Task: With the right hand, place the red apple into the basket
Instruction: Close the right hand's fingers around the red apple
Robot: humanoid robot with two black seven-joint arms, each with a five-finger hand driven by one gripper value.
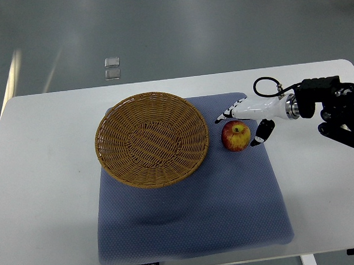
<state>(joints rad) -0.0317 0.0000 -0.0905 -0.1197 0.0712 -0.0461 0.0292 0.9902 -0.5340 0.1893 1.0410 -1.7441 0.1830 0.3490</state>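
A red apple [236, 136] with a yellow patch sits upright on the blue mat [192, 220], just right of the wicker basket [152, 139]. The basket is round, brown and empty. My right hand [242, 125] comes in from the right edge and reaches around the apple, low by the mat. Its fingers [225, 116] reach past the apple's far side and its thumb [264, 131] hangs at the apple's right. The fingers are spread and do not close on the apple. The left arm is out of view.
The mat lies on a white table [43, 173]. The right arm's black wrist and cable [322, 102] stand over the table's right edge. Two small clear squares [112, 68] lie on the grey floor beyond the table.
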